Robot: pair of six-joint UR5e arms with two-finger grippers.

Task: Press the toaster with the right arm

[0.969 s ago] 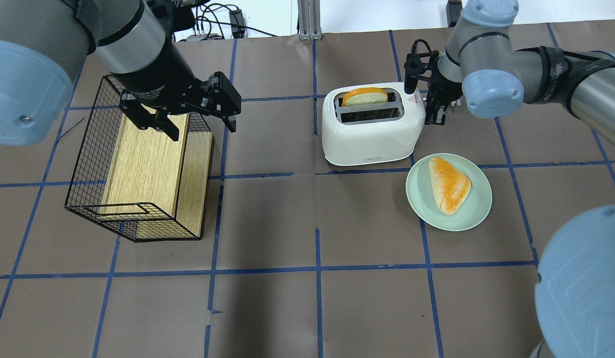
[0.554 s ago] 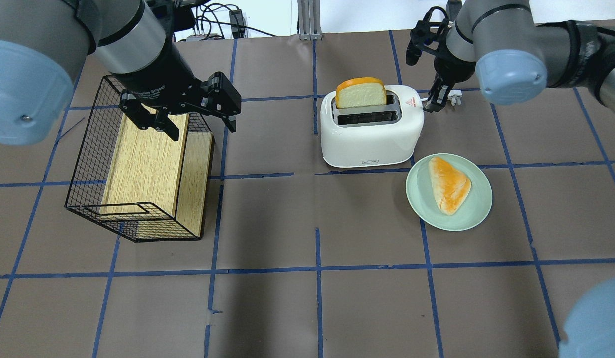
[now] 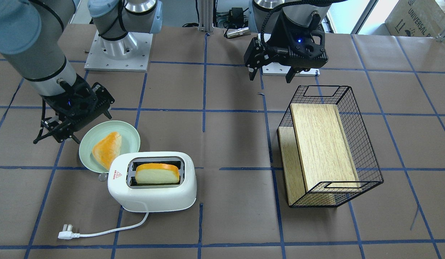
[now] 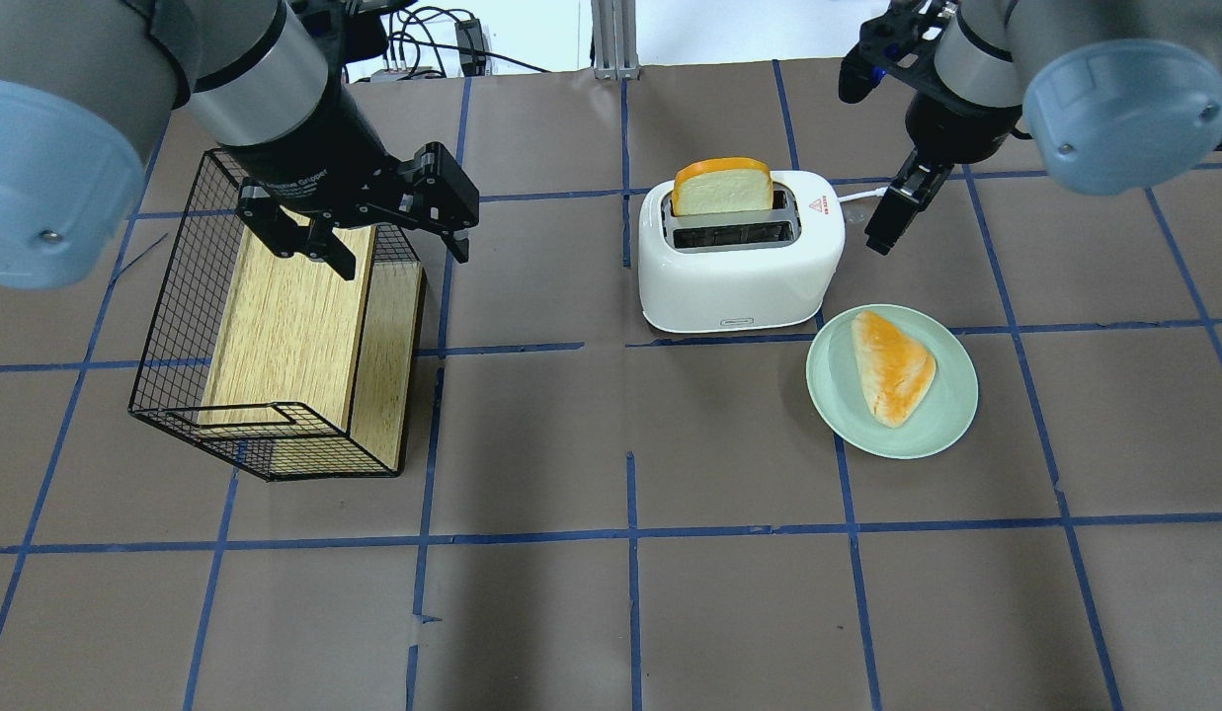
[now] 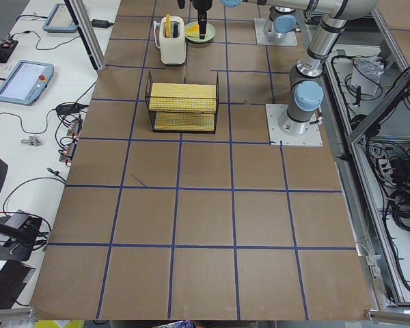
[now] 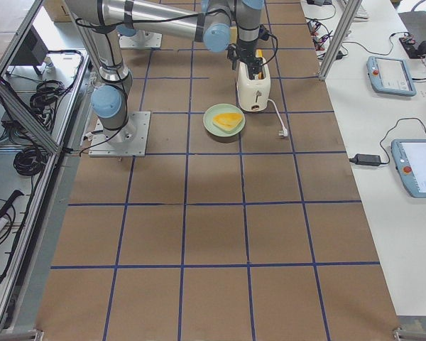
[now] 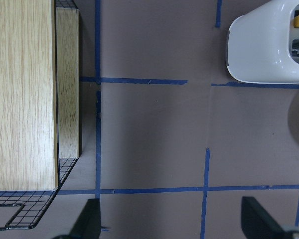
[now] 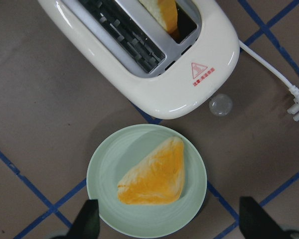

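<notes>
The white toaster [image 4: 739, 267] stands mid-table with a bread slice [image 4: 721, 188] standing up out of its far slot. It also shows in the front view [image 3: 152, 196] and in the right wrist view [image 8: 154, 59], where the lever knob [image 8: 221, 105] sticks out below the red triangle sticker. My right gripper [image 4: 869, 163] is open and empty, raised to the right of the toaster's lever end and clear of it; in the wrist view [image 8: 169, 224] it hangs over the plate. My left gripper [image 4: 403, 257] is open and empty above the wire basket.
A pale green plate [image 4: 828, 395] holding a triangular bread piece [image 4: 892, 367] lies just right of the toaster's front. A black wire basket [image 4: 176, 326] with a wooden box stands at left. The white cord and plug [image 3: 66, 235] trail on the toaster's far side.
My right gripper has lifted up and to the right, away from the toaster's lever end. The bread slice, low in the slot a second ago, has popped up. The left arm has not moved.
</notes>
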